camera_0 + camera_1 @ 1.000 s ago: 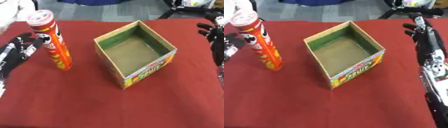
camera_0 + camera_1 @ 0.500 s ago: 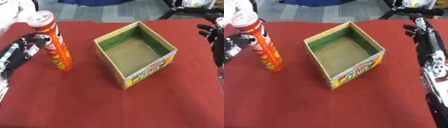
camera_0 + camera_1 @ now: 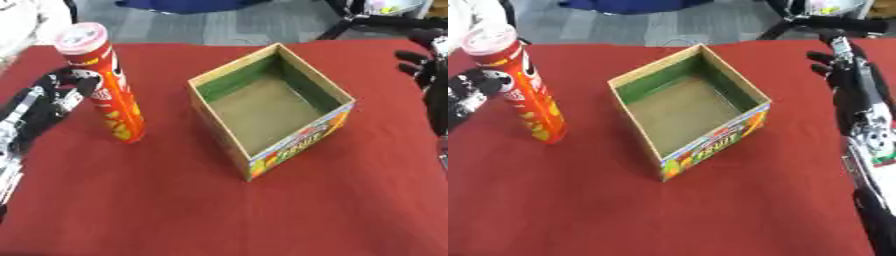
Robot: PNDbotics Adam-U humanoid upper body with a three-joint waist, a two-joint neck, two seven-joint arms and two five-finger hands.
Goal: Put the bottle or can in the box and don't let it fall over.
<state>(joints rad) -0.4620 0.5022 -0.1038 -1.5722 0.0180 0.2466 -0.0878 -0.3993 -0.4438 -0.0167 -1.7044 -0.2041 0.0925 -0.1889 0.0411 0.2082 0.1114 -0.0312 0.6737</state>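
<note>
1. standing upright on the red surface (image 3: 175,210), the tall red crisp can (image 3: 107,85) sits left of the open cardboard box (image 3: 271,107), outside it.
2. left hand (image 3: 54,97) has its fingers (image 3: 77,80) open at the can's middle.
3. right hand (image 3: 852,82) hovers at the far right, fingers relaxed, holding nothing.

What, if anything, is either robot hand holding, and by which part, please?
The left robot hand holds nothing, its fingers open at the upright red can's upper middle; the right robot hand holds nothing.

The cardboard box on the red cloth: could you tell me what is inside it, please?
Nothing: the box shows only its bare brown floor and green inner walls. The near walls hide a strip of floor.
</note>
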